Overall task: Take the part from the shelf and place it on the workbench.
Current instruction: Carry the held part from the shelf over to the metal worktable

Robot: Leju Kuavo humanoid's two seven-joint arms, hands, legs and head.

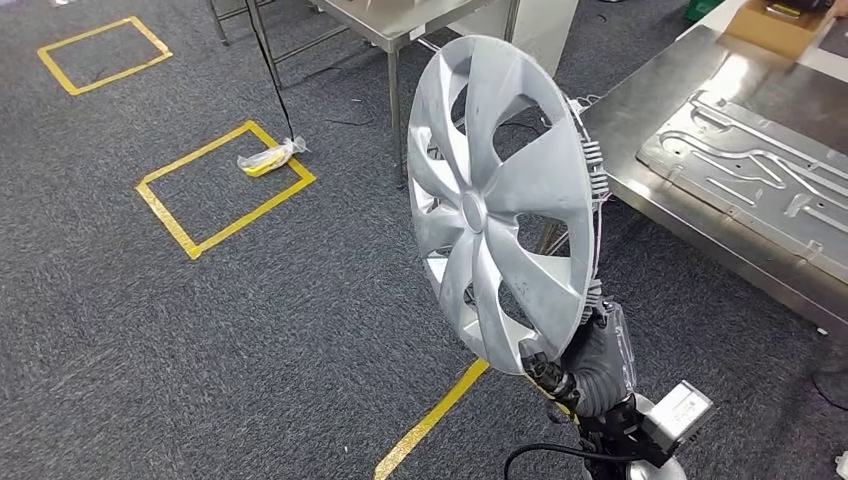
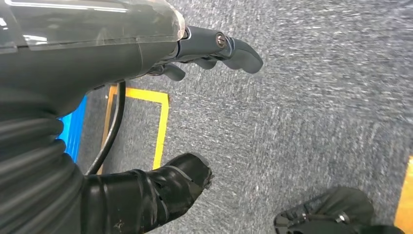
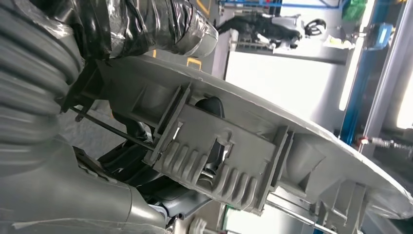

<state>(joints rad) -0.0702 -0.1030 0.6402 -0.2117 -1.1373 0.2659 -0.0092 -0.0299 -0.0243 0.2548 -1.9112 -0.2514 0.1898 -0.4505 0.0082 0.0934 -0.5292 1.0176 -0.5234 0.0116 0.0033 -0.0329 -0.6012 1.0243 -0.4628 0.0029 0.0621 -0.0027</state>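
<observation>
The part is a silver hubcap [image 1: 500, 200] with curved spokes. It stands upright on its edge in the air, in front of me. My right hand [image 1: 590, 365] grips it at the lower rim from behind. In the right wrist view the hubcap's ribbed grey back [image 3: 234, 146] lies against my right hand [image 3: 73, 97], and the taped thumb [image 3: 160, 24] presses on its rim. The steel workbench [image 1: 650, 130] stands to the right, and the hubcap's far edge overlaps its near-left corner in the picture. My left hand [image 2: 97, 63] hangs over the carpet and holds nothing, with fingers and thumb apart.
A ribbed metal plate [image 1: 760, 170] lies on the workbench and a cardboard box [image 1: 775, 25] sits at its far end. Another steel table [image 1: 390, 30] stands behind the hubcap. Yellow tape squares [image 1: 225, 185] and a plastic bag [image 1: 270, 157] mark the grey carpet on the left.
</observation>
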